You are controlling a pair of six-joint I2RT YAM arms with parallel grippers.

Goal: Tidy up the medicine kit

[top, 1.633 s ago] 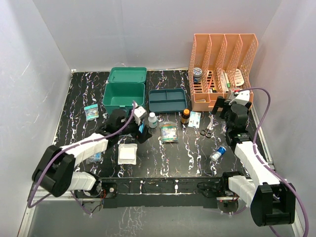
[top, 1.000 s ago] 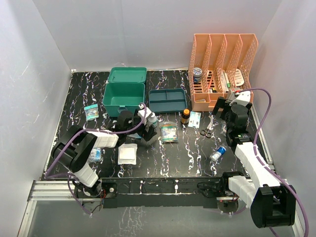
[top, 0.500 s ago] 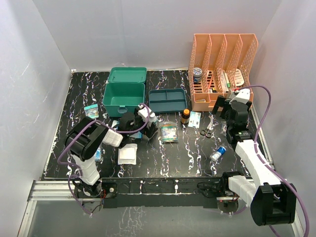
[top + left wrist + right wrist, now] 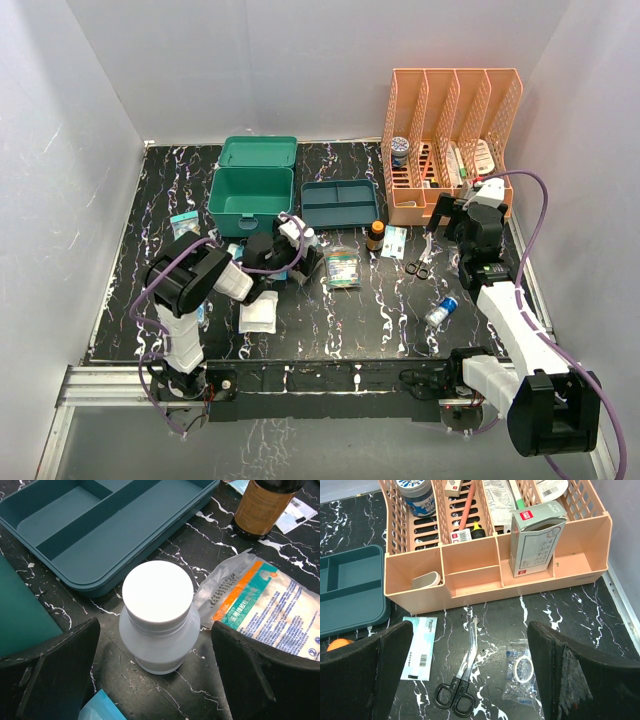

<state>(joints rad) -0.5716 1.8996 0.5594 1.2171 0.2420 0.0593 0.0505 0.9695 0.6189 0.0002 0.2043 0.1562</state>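
My left gripper (image 4: 298, 254): jaws spread wide, holding nothing. My right gripper (image 4: 447, 216): same.

Top view: left gripper is just on the near side of the divided tray (image 4: 340, 204). Right gripper is well to the right of the tray. The medicine kit (image 4: 250, 196) is just left of the tray, lid up.

Left wrist: white-capped bottle (image 4: 158, 615) stands upright between my fingers (image 4: 55, 670), with a gap on each side, just off the tray's rim. Printed sachet (image 4: 265, 610) and brown bottle (image 4: 260, 505) are near the tray.

Right wrist: scissors (image 4: 457, 692) and orange file rack (image 4: 495, 575) are right of the tray.
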